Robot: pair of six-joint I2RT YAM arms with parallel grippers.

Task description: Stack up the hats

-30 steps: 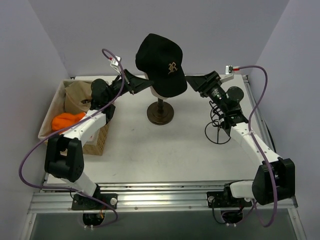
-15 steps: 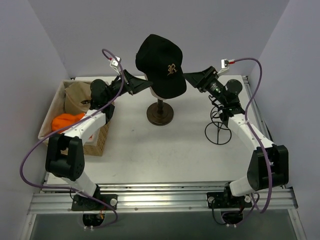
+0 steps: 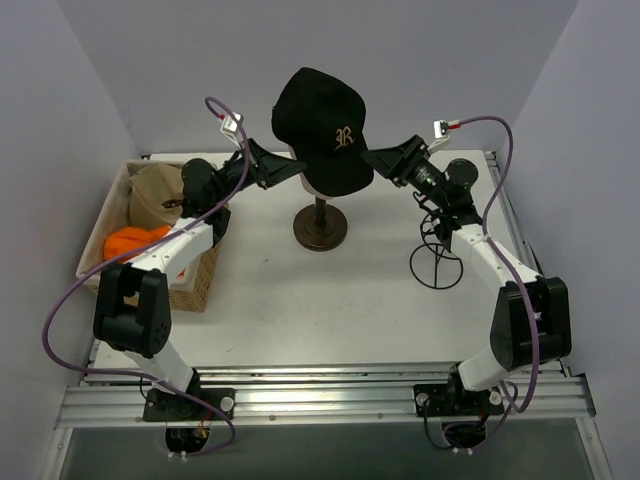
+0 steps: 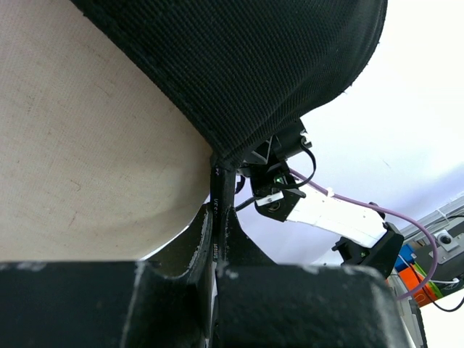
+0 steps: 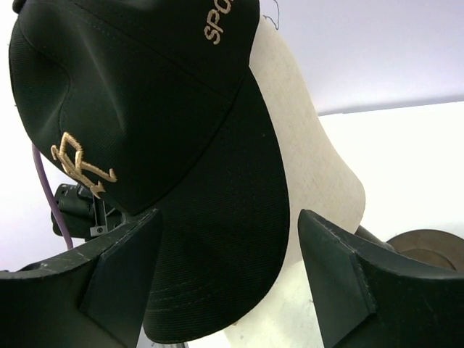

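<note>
Closing in on the black fabric cap with a gold "R" [image 3: 320, 125] with the right gripper [image 3: 372, 157], now nearer the brim than a second ago. Spread wide there, straddling the brim's edge, gripping nothing yet. No change on the other side: left gripper [image 3: 298, 168] pinched tight on the left edge of the cap's brim, plain from the left wrist view. Suggests a two-handed adjustment or lift of the cap about to begin, with the stacking barely started. Sits atop the cream egg-shaped head form [image 5: 312, 145] on its dark round stand [image 3: 320, 228], mid-table, brim drooping toward the right arm. Looks soft in the crown, stiff in the peak, finely woven, with pale lettering on one side. Leaves the tan fabric cap [image 3: 155, 190] and bright orange hat [image 3: 135, 240] in the wicker basket [image 3: 195, 285] at left; no pink one visible.
</note>
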